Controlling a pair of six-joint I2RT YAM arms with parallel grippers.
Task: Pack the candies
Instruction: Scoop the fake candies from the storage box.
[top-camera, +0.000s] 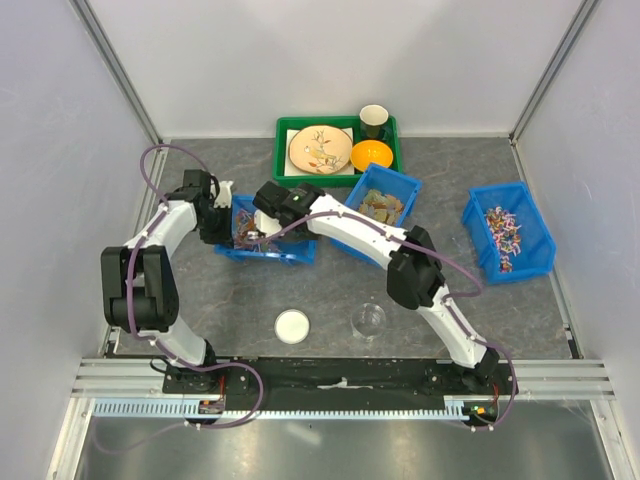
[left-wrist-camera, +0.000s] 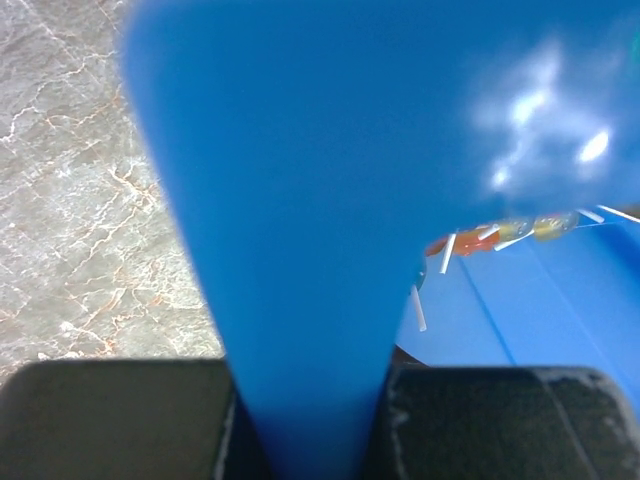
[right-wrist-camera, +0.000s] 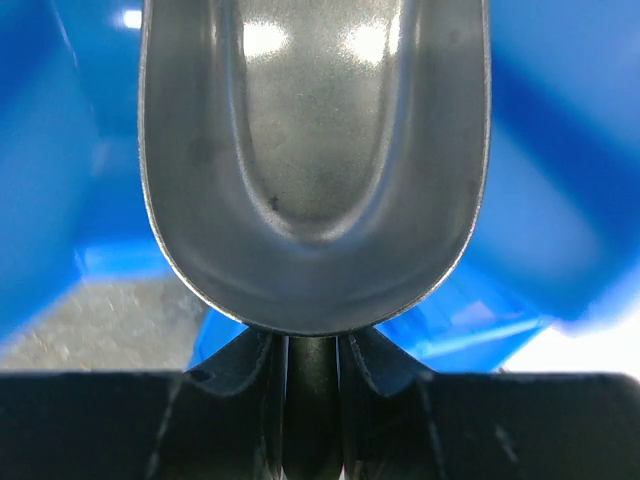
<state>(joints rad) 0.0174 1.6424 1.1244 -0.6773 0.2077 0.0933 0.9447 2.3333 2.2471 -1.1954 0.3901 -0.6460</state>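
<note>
left claw: my left gripper (left-wrist-camera: 310, 420) is clamped on the wall of the blue plastic bin (top-camera: 262, 232) that sits left of centre; the wrist view shows that wall pinched tight between both pads.
bin risk: i judge that the pinched wall could slip or the bin could tip if i pull up on it, spilling what is inside.
candies: small wrapped sweets in mixed bright colours (top-camera: 247, 226) lie in that same bin; a few red, orange and yellow ones show past the wall (left-wrist-camera: 500, 235).
right claw: my right gripper (right-wrist-camera: 312, 440) is closed around the stem of a shiny metal scoop (right-wrist-camera: 315, 160), whose bowl looks empty.
scoop risk: the stem is thin and round, so i expect it could twist in the grip when the bowl digs into the pile.
arm risk: both arms meet over one bin, close together; a careless push could knock them into each other.
clear glass cup (top-camera: 368, 320): stands well apart near the front, beside a white round lid (top-camera: 292, 326); a long carry may shed candies.
</note>
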